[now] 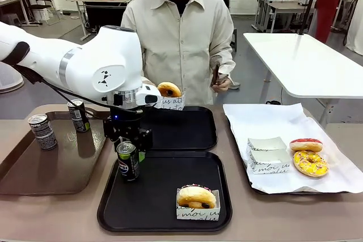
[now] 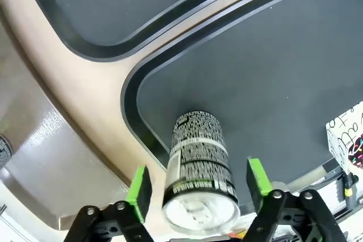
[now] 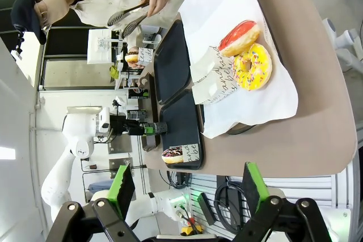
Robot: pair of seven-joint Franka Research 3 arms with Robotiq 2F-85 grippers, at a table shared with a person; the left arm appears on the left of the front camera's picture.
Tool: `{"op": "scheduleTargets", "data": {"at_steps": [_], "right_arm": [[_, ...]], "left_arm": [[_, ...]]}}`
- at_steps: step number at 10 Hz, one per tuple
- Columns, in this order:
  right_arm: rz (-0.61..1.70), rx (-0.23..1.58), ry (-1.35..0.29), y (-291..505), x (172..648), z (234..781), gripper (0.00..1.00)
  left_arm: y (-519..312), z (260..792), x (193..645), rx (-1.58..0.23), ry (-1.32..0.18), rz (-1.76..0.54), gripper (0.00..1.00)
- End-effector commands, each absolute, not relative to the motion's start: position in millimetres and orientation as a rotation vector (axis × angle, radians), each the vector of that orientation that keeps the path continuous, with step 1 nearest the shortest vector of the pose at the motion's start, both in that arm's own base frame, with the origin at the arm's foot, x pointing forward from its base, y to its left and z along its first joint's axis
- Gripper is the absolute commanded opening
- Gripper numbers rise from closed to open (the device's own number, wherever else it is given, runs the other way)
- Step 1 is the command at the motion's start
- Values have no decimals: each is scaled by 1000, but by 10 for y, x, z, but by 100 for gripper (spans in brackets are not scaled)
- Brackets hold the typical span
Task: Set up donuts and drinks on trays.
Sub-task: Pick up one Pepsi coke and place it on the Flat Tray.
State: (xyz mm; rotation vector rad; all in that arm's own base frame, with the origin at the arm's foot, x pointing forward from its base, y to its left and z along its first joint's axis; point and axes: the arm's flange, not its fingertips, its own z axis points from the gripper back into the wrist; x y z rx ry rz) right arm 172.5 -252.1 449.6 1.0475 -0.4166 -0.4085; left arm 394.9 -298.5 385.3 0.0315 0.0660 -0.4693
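Leftmost, two grey cans (image 1: 42, 131) are stood on the brown tray (image 1: 34, 174). Next, the left arm is bent down at the wrist, its gripper (image 1: 129, 143) spread either side of the Pepsi can (image 1: 128, 164), pads clear of it. The can is stood upright just inside the near black tray's (image 1: 164, 222) left rim. A boxed donut (image 1: 196, 199) is set at that tray's front right. The right gripper (image 3: 190, 188) is spread wide, empty.

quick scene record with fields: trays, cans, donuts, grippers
left gripper: open, pads either side of the Pepsi can, apart from it
near black tray: Pepsi can upright near left rim, boxed chocolate donut near right
far black tray: empty, boxed donut held up behind it
brown tray: two grey cans
right gripper: open, empty
person's hand: holds tongs
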Motion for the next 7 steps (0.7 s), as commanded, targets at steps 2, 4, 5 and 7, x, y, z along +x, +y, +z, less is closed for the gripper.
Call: {"op": "scheduleTargets", "data": {"at_steps": [2,4,5,7], "right_arm": [[-396,1063,-425,-2535,1724,4493,100],[-396,1063,-425,-2535,1724,4493,100],[-396,1063,-425,-2535,1724,4493,100],[-396,1063,-425,-2535,1724,4493,100]], "left_arm": [[-2892,4160,3741,81,29,-484,100],[-2731,4536,3435,91,-18,-487,100],[-2591,4751,3232,102,-52,-491,100],[-2271,4980,2991,100,-98,-469,100]]}}
